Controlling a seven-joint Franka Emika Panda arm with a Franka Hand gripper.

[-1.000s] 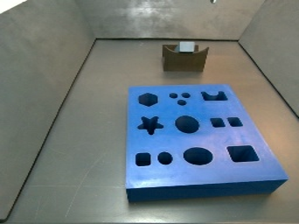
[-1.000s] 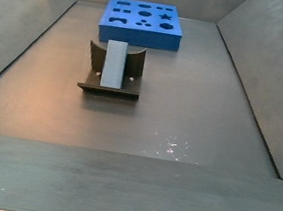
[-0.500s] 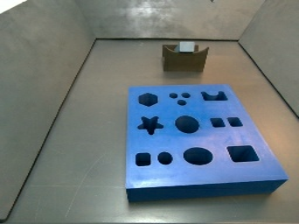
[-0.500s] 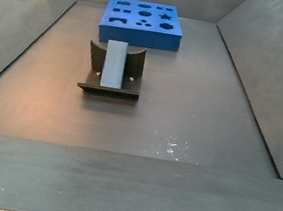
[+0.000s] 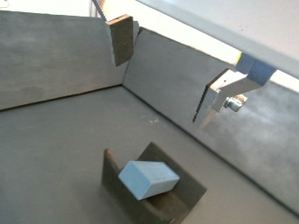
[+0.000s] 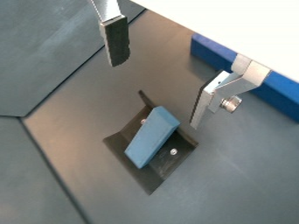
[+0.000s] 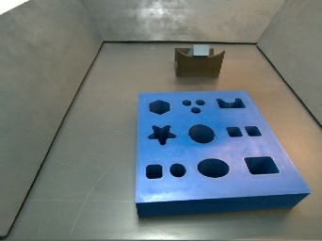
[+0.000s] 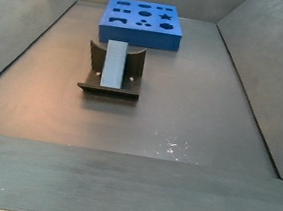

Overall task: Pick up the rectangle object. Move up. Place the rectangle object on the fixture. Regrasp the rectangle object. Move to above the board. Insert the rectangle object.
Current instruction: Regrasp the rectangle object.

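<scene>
The rectangle object [image 6: 153, 136], a pale blue-grey bar, leans in the fixture [image 6: 166, 170]; both wrist views show it [image 5: 149, 178] in the dark bracket [image 5: 187, 198]. My gripper [image 6: 162, 72] hangs well above it, open, with nothing between its fingers [image 6: 114, 39]. In the wrist view that looks toward the wall, the gripper [image 5: 166, 72] stands open the same way. Both side views show the bar [image 8: 112, 65] [image 7: 199, 51] resting on the fixture [image 8: 106, 90] [image 7: 198, 66]. The blue board [image 7: 183, 152] [image 8: 139, 38] with dark cut-outs lies flat beyond the fixture, and its corner [image 6: 219, 52] shows in a wrist view.
Grey sloping walls [image 7: 56, 56] close in the floor on all sides. A stretch of bare floor [image 8: 168, 132] lies between the fixture and the near wall.
</scene>
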